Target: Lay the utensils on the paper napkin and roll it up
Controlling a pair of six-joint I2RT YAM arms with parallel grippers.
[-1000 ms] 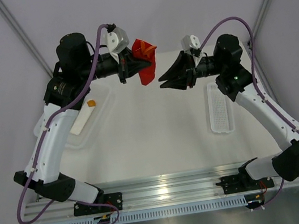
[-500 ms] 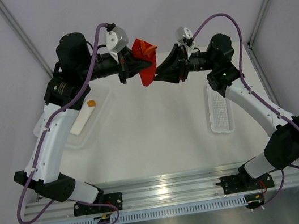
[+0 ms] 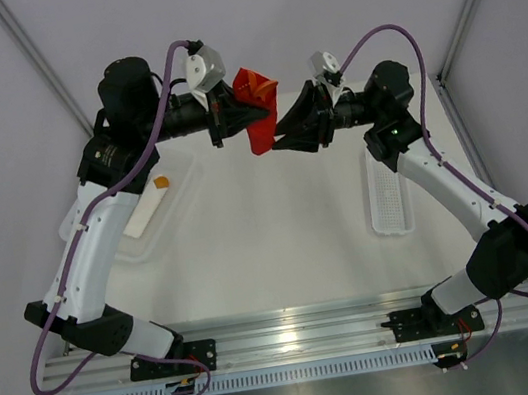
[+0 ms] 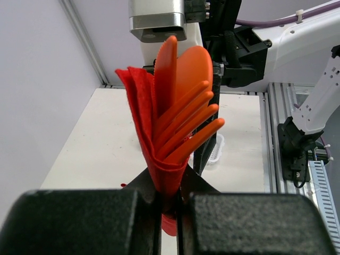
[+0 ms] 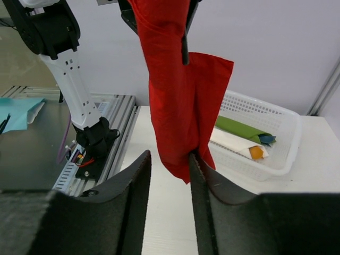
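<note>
Left gripper (image 4: pixel 170 197) pinched napkin (image 5: pixel 178 101) and utensils (image 4: pixel 187 114). Right gripper (image 5: pixel 169 166), at 3 o'clock, straddled the tail, jaws apart. Tugging could spill utensils.

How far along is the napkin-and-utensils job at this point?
Done: the utensils sit inside the folded paper napkin. In hand: the left gripper pinches the bundle in the air, and the open right gripper straddles its loose hanging flap. Left: wrapping that flap in, since the roll looks unfinished.

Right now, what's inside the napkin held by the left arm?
Orange utensils stick out of the napkin: fork tines, a spoon bowl and a third tip. Their handles are hidden by the paper and the left end effector.
</note>
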